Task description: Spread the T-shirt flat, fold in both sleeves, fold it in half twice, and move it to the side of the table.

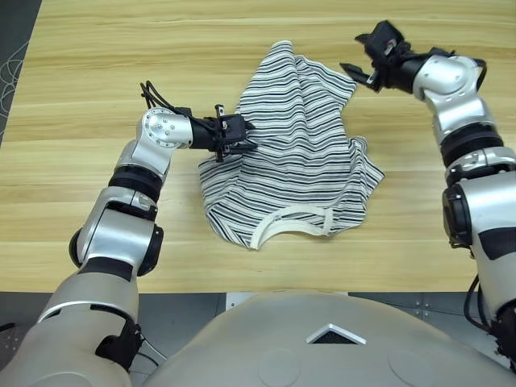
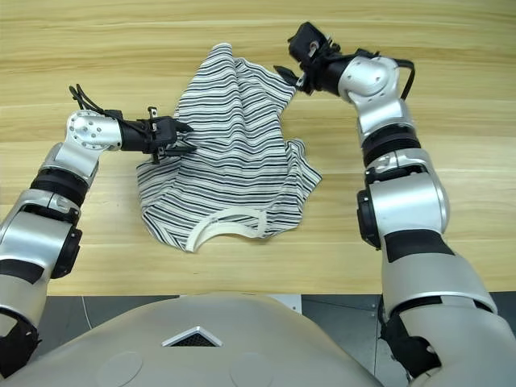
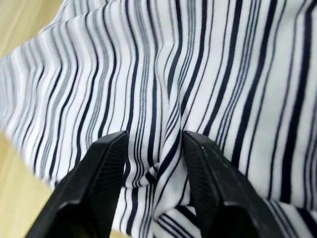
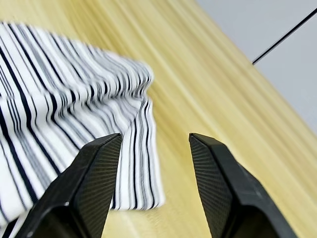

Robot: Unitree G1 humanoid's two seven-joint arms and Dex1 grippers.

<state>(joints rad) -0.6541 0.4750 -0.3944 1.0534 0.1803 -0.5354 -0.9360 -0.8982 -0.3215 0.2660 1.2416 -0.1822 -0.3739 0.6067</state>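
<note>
Plainly, the black-and-white striped cotton T-shirt (image 1: pixel 294 153) lies bunched at the centre of the pale wooden worktop (image 1: pixel 97 81), its collar toward the bottom of the frame. The left hand (image 3: pixel 154 139) sits at its left edge, fingers apart around a raised ridge of cloth, seemingly not yet squeezing. The right hand (image 4: pixel 154 144), fingers also apart, hovers at the upper-right corner. To spread it well, each hand should pinch a single layer, then draw outward, low and evenly.

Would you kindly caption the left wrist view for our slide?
Left gripper open astride a raised fold of the striped T-shirt.
</note>
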